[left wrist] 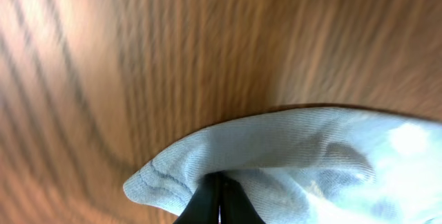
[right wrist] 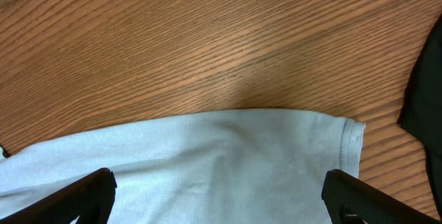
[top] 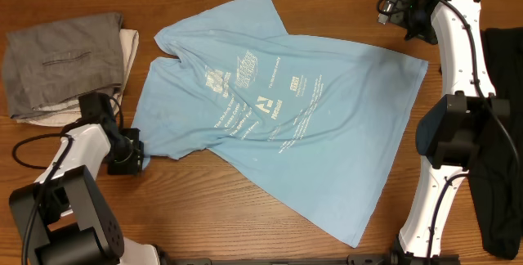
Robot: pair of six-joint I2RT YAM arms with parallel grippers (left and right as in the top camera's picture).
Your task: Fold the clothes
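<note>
1. Across the middle of the desk lay the light blue T-shirt. It was spread mostly flat at a slant, with its white printed text facing up and the cloth rumpled at its upper left.
2. At the shirt's lower-left corner, the left fingers were pressed narrow on the blue fabric. The left wrist view showed a bunched edge of it pinched between them.
3. Toward the far right of the desk, the right fingers stood wide apart and gripped nothing. In the right wrist view, a stitched corner of the shirt lay flat on the wood below them.
4. Just left of the shirt, a folded grey garment rested on a beige cloth.
5. A black cloth lay along the desk's right edge.
</note>
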